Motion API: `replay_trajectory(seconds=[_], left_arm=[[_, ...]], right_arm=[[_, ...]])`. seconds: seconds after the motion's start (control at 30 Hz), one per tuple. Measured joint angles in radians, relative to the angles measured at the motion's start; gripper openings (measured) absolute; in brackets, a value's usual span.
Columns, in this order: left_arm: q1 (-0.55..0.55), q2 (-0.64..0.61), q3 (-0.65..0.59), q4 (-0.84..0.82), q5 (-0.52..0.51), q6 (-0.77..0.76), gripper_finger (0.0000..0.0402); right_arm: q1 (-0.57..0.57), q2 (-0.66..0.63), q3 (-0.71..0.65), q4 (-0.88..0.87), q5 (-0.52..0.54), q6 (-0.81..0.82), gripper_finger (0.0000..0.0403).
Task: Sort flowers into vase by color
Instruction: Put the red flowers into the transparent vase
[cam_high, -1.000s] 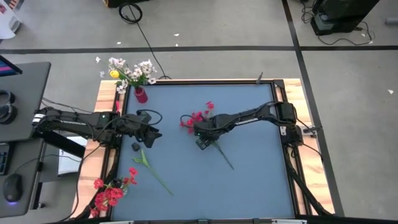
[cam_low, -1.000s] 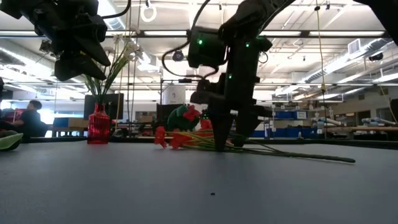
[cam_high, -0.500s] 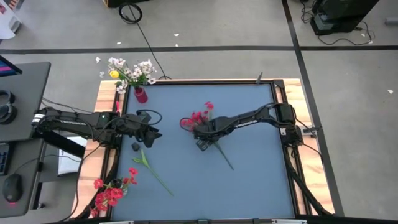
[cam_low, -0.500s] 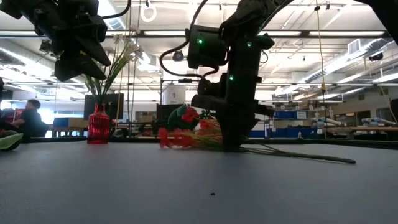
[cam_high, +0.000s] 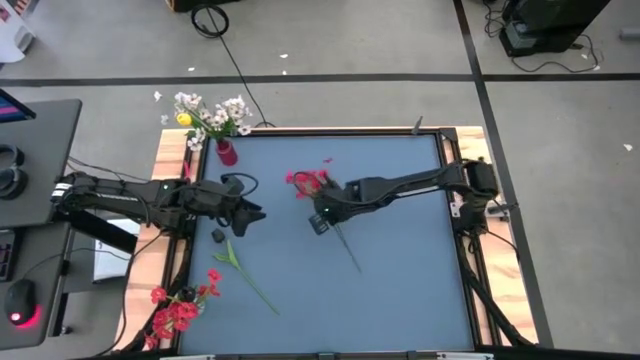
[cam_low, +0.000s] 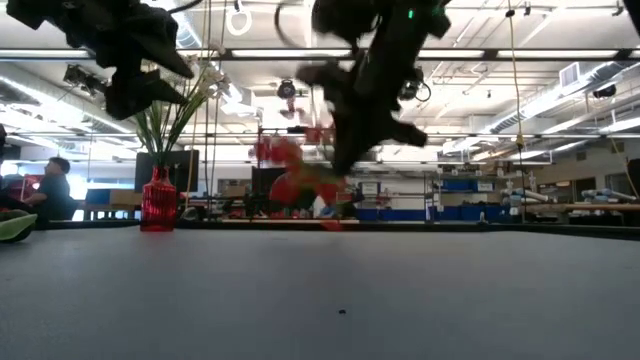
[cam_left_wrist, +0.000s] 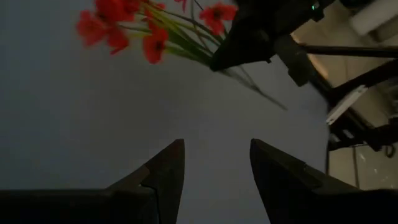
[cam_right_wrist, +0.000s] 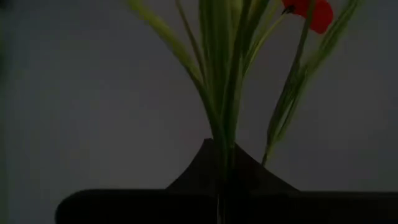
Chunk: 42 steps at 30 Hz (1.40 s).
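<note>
My right gripper (cam_high: 322, 218) hangs over the middle of the table, shut on a red flower sprig (cam_high: 330, 205). Its red blossoms (cam_high: 308, 182) point toward the far left and its thin stem end (cam_high: 355, 263) trails toward the near right. In the low view the blossoms (cam_low: 282, 160) are blurred in the air beside the gripper (cam_low: 340, 165). My left gripper (cam_high: 250, 215) waits open at the table's left, nothing between its fingers (cam_left_wrist: 216, 149). A red vase (cam_high: 226, 152) with white flowers (cam_high: 212, 115) stands at the far left corner. My right gripper pinches the sprig's bundled green stems (cam_right_wrist: 225, 146) between its two fingers, below the leaves and blossoms. The fingers come slanting down from above and lie across the stem. The sprig is lifted clear of the table and tilted, blossoms on one side and the bare stem on the other.
A green-leaved stem (cam_high: 240, 270) lies on the table's near left, and a bunch of red flowers (cam_high: 175, 312) sits at the near left corner. A small dark object (cam_high: 217, 235) lies by my left gripper. A wooden rim (cam_high: 450, 140) frames the blue table.
My right gripper has shut on the red sprig's stem and risen, tipping a little. The sprig, which lay on the table, is now lifted clear, its blossoms swung up and toward the far left.
</note>
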Motion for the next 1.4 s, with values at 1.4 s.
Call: replay_trajectory(seconds=[1.4], left_arm=[[-0.055,0.44,0.085,1.06,0.051,0.366,0.0176]], right_arm=[[0.005,-0.25,0.002,0.766,-0.265,-0.662,0.001]])
